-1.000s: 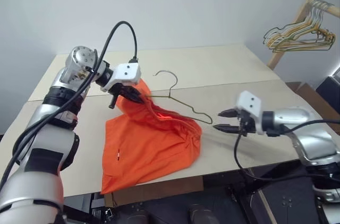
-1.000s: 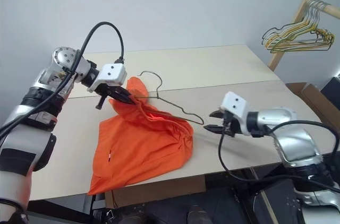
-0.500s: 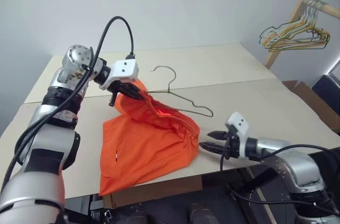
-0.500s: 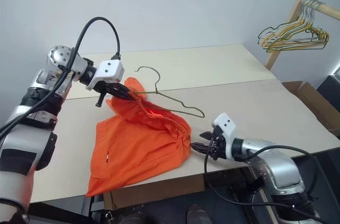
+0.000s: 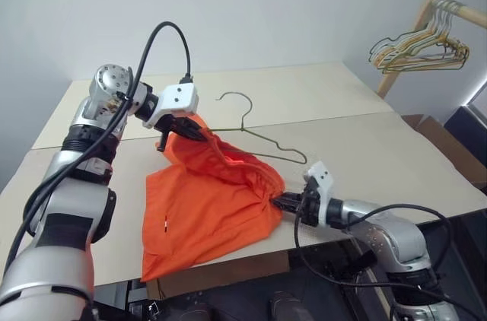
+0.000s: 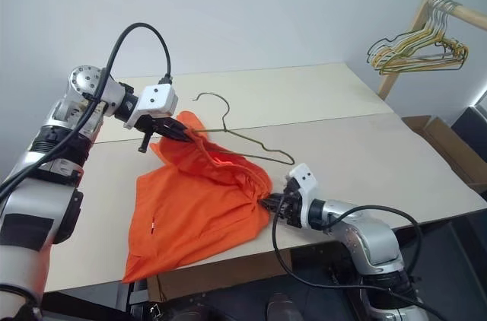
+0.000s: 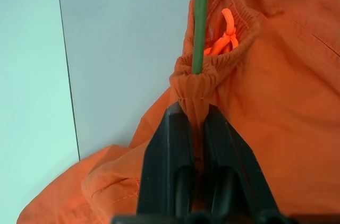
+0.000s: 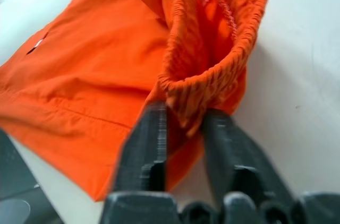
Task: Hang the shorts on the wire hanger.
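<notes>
The shorts (image 5: 209,211) are bright orange fabric with a gathered elastic waistband and an orange drawstring knot inside the opening. They lie spread on the pale table (image 5: 380,154), the legs hanging toward its near edge, the waistband lifted and pulled open above the rest.

The left gripper (image 5: 199,135) is pressed together on the waistband's far end, holding that bunched fabric up off the table. The thin olive-grey wire hanger (image 5: 262,138) passes into the waistband right beside this grip; its hook and one notched shoulder stick out over the table beyond the shorts.

The right gripper (image 6: 268,203) pinches the waistband's other end, at the shorts' side nearest the table's front edge, with gathered fabric caught between its black fingers (image 8: 151,144).
</notes>
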Available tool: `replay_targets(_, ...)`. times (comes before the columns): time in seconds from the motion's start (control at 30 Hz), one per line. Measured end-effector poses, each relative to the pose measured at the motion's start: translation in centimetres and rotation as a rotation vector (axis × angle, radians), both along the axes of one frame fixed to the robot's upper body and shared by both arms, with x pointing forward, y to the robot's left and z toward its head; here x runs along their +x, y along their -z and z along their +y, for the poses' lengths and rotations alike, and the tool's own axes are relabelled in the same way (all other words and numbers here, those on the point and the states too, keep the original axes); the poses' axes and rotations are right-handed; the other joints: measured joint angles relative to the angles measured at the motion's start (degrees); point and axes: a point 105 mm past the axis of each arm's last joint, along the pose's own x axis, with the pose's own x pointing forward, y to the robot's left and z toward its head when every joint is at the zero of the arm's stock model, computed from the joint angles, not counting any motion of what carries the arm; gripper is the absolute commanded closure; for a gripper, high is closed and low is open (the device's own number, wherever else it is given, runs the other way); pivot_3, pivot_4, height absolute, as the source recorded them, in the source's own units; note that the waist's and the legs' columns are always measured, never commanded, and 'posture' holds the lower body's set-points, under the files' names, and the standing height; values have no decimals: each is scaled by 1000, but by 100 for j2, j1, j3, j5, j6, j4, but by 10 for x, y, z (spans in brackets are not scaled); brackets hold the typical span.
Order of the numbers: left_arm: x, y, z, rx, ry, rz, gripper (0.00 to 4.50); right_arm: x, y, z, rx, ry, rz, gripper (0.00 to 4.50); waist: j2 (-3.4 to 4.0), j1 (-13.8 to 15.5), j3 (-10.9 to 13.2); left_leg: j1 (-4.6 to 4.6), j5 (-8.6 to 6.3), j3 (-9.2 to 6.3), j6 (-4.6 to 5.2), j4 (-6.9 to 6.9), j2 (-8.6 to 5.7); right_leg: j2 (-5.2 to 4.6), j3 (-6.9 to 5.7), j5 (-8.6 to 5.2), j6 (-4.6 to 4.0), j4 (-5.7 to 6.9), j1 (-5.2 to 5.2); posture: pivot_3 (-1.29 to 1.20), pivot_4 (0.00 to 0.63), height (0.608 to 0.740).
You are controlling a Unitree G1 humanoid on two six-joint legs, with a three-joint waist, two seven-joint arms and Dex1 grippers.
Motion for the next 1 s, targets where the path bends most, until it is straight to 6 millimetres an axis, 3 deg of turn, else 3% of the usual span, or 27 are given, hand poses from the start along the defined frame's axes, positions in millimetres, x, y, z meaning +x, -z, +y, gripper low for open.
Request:
replay_targets(0.2,-7,-3,8,5,37,-19,4500,6,0,-15,33,44,32,4478,0,-21,0,0,0,-1,0,-1,1,0,0,0,0,1,-1,-125,0,740)
replay_targets(0.4,-17,-16,12,-44,92,-73,4500,11,-28,-43,139,2,33,4478,0,-18,0,0,-1,-5,1,0,1,-5,-1,1,2,-1,1,-132,0,740)
replay_targets(0.6,-28,-26,11,-60,154,-94,4500,5,-46,-68,92,-94,-4,4478,0,-25,0,2,-2,-3,4,0,2,-2,0,1,2,1,2,-125,0,740)
replay_targets(1.0,-23,-3,17,34,138,-65,4500,-1,-56,-80,-64,-220,-132,4478,1,6,0,4,-2,3,4,5,-2,-3,1,0,2,1,4,-133,0,740)
